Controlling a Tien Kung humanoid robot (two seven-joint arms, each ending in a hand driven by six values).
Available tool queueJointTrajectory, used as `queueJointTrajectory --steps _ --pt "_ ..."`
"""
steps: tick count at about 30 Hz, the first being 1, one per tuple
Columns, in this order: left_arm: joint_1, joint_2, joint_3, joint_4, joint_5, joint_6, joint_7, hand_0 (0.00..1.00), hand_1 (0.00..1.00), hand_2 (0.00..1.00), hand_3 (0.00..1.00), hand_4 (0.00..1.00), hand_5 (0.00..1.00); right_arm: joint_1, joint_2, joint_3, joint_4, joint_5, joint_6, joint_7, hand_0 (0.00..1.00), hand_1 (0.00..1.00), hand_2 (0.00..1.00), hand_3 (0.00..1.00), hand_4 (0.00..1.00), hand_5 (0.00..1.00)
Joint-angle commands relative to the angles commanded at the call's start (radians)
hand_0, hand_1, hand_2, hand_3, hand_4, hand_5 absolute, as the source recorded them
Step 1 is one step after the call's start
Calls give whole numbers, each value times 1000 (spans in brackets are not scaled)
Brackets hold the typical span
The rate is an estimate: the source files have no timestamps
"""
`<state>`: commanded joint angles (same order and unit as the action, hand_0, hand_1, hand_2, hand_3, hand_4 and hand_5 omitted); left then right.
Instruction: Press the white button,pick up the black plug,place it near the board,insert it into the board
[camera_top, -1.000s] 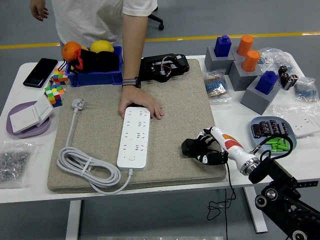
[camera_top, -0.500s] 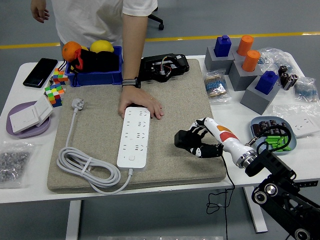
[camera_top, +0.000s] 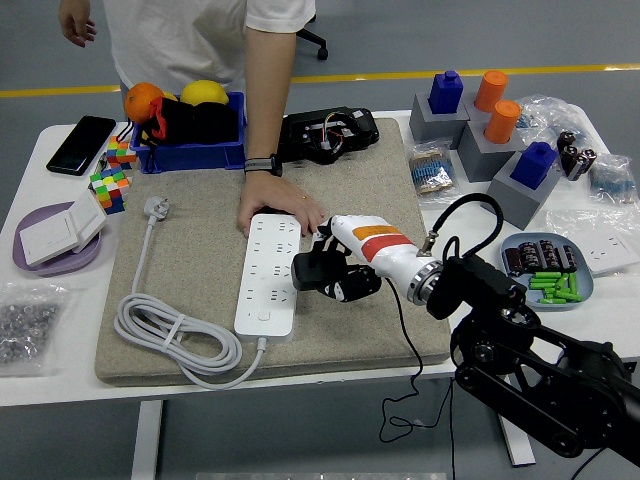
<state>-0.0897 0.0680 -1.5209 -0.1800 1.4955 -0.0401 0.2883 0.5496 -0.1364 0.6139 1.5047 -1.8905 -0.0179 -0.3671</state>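
Fingers (camera_top: 340, 285) of the right hand (camera_top: 335, 272) are curled around the black plug (camera_top: 312, 272), which sits in the grasp just off the right edge of the white board (camera_top: 269, 272). From the plug the board lies directly to the left, touching or nearly so; whether the prongs already meet a socket cannot be told. The board's long axis runs from the far side toward the near edge of the table (camera_top: 470, 215), so the plug comes at it across its short side, about midway along its length. A person's hand (camera_top: 282, 208) rests flat on the board's far end, seemingly steadying it. Only the right arm is in view, so the insertion falls to it. Judging by this, the plug needs lifting over the sockets and pressing down.
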Motion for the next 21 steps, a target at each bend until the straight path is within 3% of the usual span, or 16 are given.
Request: queueJointTrajectory --steps 6,16,21 --pt "2 6 -3 0 13 -2 3 650 645 644 686 582 35 59 52 -67 -55 2 15 -33 457 477 507 489 798 2" --pt "6 10 -1 0 22 -5 5 652 644 644 686 581 34 92 136 -77 -131 31 -4 -53 455 477 508 503 799 2" --pt "8 10 -1 0 23 -5 5 650 645 644 686 582 34 98 136 -75 -154 28 -11 -54 454 476 508 506 800 2"
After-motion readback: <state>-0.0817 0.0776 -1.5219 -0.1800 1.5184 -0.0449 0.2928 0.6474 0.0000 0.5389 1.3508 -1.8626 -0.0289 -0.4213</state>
